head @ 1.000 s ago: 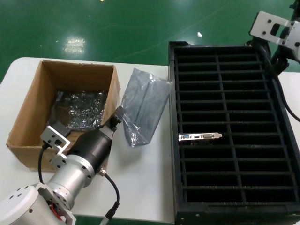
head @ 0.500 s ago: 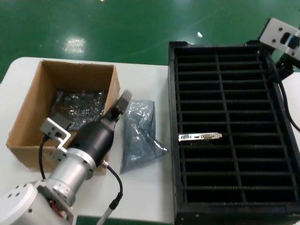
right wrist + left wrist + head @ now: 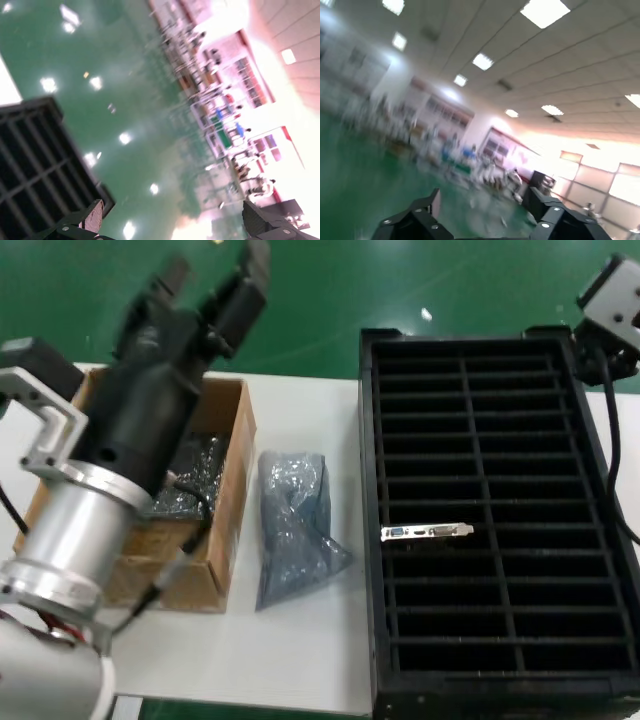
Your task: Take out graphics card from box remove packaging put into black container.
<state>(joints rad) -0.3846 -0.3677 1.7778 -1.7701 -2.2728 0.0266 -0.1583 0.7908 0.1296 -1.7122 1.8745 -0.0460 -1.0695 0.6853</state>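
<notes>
— Where is the graphics card [image 3: 427, 532]?
— Standing in a slot between the bars of the black container [image 3: 600, 570], silver bracket up. Crinkled grey packaging [image 3: 290, 525] on the white tabletop [image 3: 300, 640], between container and cardboard box [image 3: 232, 490].
— And the grippers?
— Left gripper [image 3: 212, 275] raised above the box, jaws spread, empty. Right gripper [image 3: 172, 220] beyond the container's far corner, jaws apart, holding nothing.

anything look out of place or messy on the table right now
Only the packaging: the empty grey bag lies crumpled on the table between the box and the black container. The graphics card sits in a slot in the left column.
</notes>
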